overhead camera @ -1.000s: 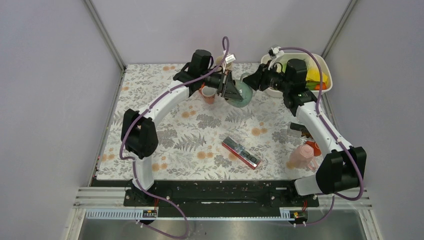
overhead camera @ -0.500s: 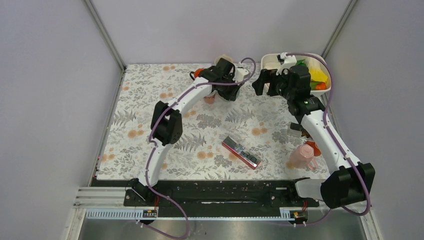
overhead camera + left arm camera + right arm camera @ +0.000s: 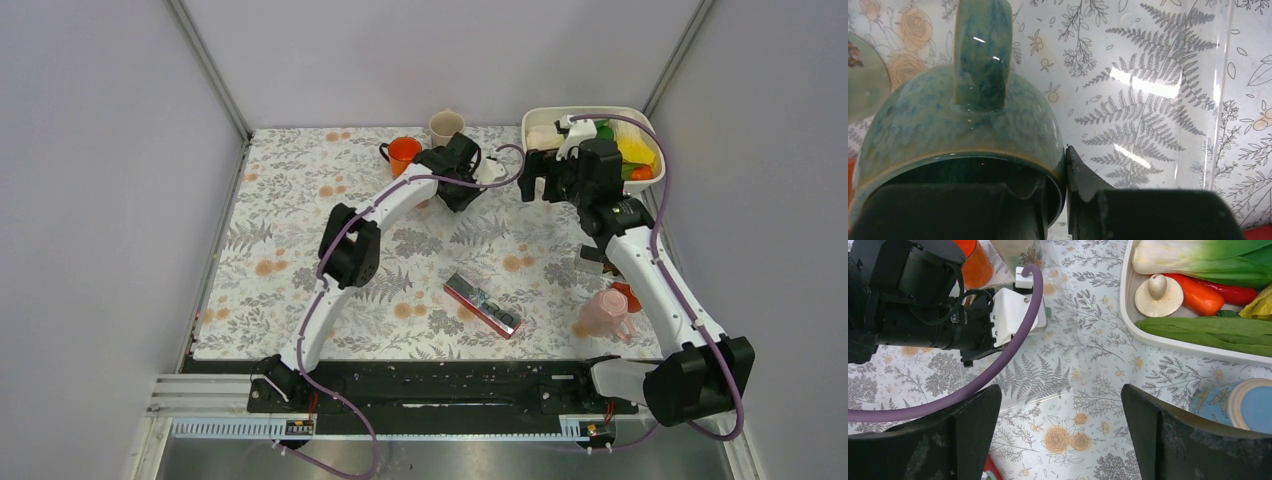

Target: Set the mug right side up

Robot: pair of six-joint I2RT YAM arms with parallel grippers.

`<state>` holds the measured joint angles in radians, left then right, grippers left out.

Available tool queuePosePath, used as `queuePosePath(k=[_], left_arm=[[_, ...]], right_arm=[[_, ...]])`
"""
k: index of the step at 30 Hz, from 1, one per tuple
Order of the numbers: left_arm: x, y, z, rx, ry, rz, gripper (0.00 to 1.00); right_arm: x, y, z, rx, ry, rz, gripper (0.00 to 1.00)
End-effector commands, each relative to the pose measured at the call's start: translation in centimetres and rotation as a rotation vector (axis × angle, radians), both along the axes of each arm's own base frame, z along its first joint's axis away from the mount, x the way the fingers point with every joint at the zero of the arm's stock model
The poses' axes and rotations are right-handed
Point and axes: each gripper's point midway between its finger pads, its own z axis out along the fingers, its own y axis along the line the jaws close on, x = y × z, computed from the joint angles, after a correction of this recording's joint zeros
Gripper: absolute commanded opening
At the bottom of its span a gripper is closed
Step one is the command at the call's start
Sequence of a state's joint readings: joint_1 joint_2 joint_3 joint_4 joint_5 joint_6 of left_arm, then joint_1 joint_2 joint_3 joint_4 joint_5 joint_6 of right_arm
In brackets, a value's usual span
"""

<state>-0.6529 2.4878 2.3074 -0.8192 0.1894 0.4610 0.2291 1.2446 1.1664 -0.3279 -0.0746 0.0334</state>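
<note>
We have the green-blue glazed ceramic mug [image 3: 960,130] at the far middle of the counter [image 3: 300,290], pinched by the left fingers [image 3: 1088,185]. One finger is inside the mouth and the other outside, clamped on the rim wall off to one side of the handle. The mouth faces the wrist camera and the base points away. From above the wrist covers the mug, so we cannot tell whether it touches the counter, nor how near upright it is.

Risks, as we judge them:
- **Grip:** it is a thin bite on slick glaze, with the whole body hanging to one side of the fingers. A roll of the wrist could let the mug pivot in the pinch or slide out.
- **Release:** let go while tilted, it could tip and roll.
- **Neighbours:** the orange plastic mug [image 3: 404,153] and the beige cup [image 3: 446,125] stand just beyond the left wrist. A dropped or swung mug could knock either.
- **Cable:** the purple cable [image 3: 1036,295] loops by that wrist and may drag or snag in a turn.

The right fingers [image 3: 1168,440] are spread wide and hold nothing. They hover between the left wrist and the white tray of toy vegetables [image 3: 1126,290]. The arms are near each other, so a wide swing by either could bring contact. A blue patterned cup [image 3: 1243,405] sits near the right fingers and is also exposed.
</note>
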Motion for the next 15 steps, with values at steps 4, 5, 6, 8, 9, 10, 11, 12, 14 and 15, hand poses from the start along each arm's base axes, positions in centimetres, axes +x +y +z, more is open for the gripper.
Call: queuePosePath(k=[4,5,6,8,9,10,11,12,14,15], left_arm=[[3.7,-2.1,3.6,-0.069,-0.191,-0.036,0.18],[4.0,-2.2,3.6,-0.07,-0.205,-0.035,0.23],[4.3,-2.3,3.7,-0.073,-0.218,-0.033,0.29],[4.7,-2.5,4.1,-0.082,-0.241,-0.035,0.39],[4.9,-2.6,4.4,-0.087,-0.251,-0.034,0.43],[5.1,-2.7,4.7,-0.094,-0.261,-0.033,0.46],[5.3,-2.7,5.0,-0.099,-0.274,-0.03,0.48],[5.5,-2.8,5.4,-0.104,-0.288,-0.025,0.49],[5.9,-2.8,6.1,-0.109,-0.313,-0.018,0.52],[6.1,-2.8,6.5,-0.111,-0.329,-0.012,0.54]], right_arm=[[-0.7,-1.0,2.7,-0.066,-0.085,-0.008,1.0],[-0.8,-1.1,2.8,-0.07,-0.086,-0.007,1.0],[-0.9,-1.2,2.9,-0.072,-0.088,-0.006,1.0],[-1.1,-1.2,2.9,-0.079,-0.087,-0.003,0.99],[-1.2,-1.3,3.0,-0.084,-0.088,-0.004,1.0],[-1.3,-1.4,3.0,-0.087,-0.087,-0.006,0.99],[-1.4,-1.5,3.0,-0.094,-0.085,-0.009,0.99],[-1.4,-1.7,3.0,-0.101,-0.081,-0.018,0.99],[-1.3,-3.2,2.7,-0.135,-0.06,-0.086,0.99],[-1.3,-4.1,2.5,-0.151,-0.043,-0.128,0.99]])
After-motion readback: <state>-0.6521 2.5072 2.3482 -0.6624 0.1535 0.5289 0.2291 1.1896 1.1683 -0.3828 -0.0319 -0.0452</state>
